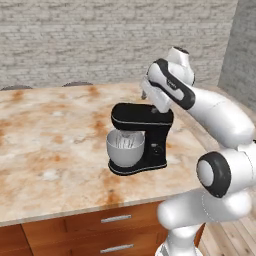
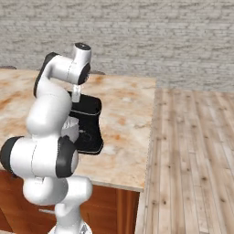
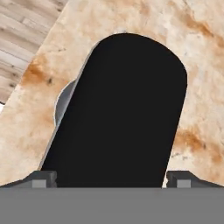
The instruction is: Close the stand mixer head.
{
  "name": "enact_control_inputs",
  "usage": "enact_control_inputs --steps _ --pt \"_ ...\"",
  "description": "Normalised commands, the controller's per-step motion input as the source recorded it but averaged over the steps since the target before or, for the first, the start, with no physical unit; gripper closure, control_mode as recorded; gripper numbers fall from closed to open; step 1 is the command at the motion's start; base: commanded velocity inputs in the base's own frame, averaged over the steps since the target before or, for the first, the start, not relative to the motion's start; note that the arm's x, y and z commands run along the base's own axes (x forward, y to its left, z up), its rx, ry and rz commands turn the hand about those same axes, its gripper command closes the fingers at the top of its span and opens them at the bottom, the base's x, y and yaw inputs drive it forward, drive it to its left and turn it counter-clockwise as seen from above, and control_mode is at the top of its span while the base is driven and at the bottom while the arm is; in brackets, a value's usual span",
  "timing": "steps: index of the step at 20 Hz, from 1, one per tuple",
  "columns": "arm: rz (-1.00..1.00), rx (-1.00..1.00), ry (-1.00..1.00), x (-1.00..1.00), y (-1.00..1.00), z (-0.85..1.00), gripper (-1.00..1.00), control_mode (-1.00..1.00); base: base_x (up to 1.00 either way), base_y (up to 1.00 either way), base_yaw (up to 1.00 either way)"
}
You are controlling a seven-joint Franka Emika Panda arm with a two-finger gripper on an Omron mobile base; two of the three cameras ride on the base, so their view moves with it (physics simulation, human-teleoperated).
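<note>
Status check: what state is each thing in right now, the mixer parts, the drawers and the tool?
stand mixer head: lowered, level over the bowl
whisk: down inside the bowl
bowl: seated on the mixer base
tool: open, fingers straddling the head's top
drawers: shut

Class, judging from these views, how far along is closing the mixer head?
Nearly done: the mixer head lies about level, its whisk down in the bowl. In hand: the end effector sits spread just above the head's rear. Left: whether it has latched fully cannot be told; then withdraw.
</note>
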Motion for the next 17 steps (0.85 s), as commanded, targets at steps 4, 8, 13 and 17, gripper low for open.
enact_control_inputs --steps 4,8,13,17 --pt "0.07 -0.22 -0.37 -0.48 0.98 0.02 -1.0 -1.0 0.0 0.0 0.0" --pt "0.05 0.0 -0.23 -0.71 0.44 0.12 -1.0 -1.0 0.0 0.0 0.0" --pt "0.1 0.0 -0.12 -0.51 0.01 0.44 -1.0 -1.0 0.0 0.0 0.0" --pt "0.04 0.0 -0.03 -0.1 0.0 0.21 -1.0 -1.0 0.0 0.0 0.0"
